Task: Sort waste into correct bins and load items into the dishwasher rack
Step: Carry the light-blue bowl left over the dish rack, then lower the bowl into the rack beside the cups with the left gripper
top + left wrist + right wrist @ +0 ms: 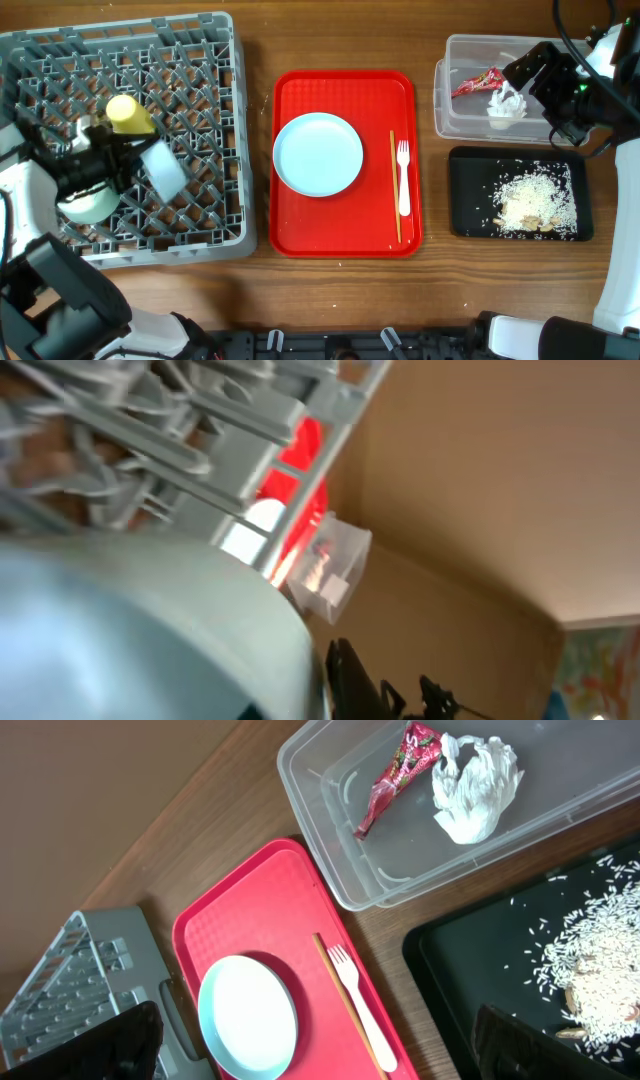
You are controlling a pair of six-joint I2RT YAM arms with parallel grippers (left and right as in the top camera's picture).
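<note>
Your left hand (98,168) pinches the light blue bowl (85,203) over the dishwasher rack (200,60); your right hand (540,82) hangs spread. Next, likely seat and release it, then fetch the white plate (318,153).

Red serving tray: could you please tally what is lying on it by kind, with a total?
Large round white plate: 1
White plastic fork: 1
Thin tan wooden stick: 1
Total: 3
</note>
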